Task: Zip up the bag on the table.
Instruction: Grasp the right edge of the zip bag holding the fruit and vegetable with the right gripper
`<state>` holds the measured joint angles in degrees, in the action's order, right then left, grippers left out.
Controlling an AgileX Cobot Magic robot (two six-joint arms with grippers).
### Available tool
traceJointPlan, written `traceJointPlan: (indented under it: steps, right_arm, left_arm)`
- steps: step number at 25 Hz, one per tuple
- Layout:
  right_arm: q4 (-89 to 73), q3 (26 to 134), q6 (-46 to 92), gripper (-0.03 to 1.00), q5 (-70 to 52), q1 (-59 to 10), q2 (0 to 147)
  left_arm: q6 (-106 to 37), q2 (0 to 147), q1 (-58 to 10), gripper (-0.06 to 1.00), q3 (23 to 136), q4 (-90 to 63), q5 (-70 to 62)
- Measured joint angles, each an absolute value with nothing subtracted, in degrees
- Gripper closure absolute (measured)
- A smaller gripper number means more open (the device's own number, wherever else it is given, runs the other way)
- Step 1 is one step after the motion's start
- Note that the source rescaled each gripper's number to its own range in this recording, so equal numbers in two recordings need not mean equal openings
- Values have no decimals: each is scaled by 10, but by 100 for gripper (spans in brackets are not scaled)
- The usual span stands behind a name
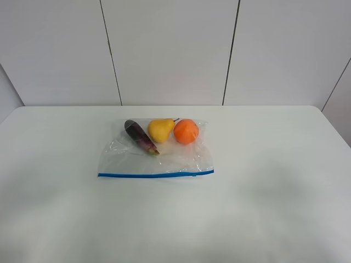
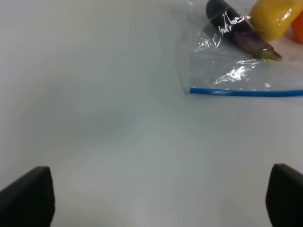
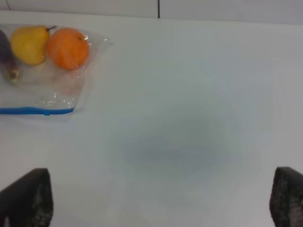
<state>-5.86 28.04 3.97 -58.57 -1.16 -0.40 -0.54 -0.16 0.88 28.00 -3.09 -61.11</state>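
The clear, crinkly plastic zip-top bag [image 1: 156, 150] lies flat on the plain white smooth tabletop [image 1: 274, 208], its thin blue zipper strip [image 1: 155, 175] on the edge nearest the grippers, with the dark purple eggplant [image 1: 140, 137], yellow pear [image 1: 160, 130] and round orange [image 1: 186, 131] bunched behind that strip. The left gripper [image 2: 156, 196] hangs off the strip's left end and the right gripper [image 3: 156, 198] off its right end, both claws spread, empty and clear of it. Best, I judge, to pin one end of the strip with one claw and draw the other along it in a flat pinch, keeping the plastic taut

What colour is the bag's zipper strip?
Blue; the zipper strip shows best in the left wrist view.
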Motion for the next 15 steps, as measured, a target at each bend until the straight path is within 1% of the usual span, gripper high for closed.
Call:
traceJointPlan:
  steps: [10,13,15]
  right_arm:
    - [-51,280,39,-3,-586,-12,-2]
    - [-53,288,28,-3,-586,-12,46]
    - [-58,304,17,-3,-586,-12,105]
  left_arm:
    - [-5,-2,9,-6,280,-31,-611]
    - [-5,-2,9,-6,280,-31,-611]
    - [-5,-2,9,-6,280,-31,-611]
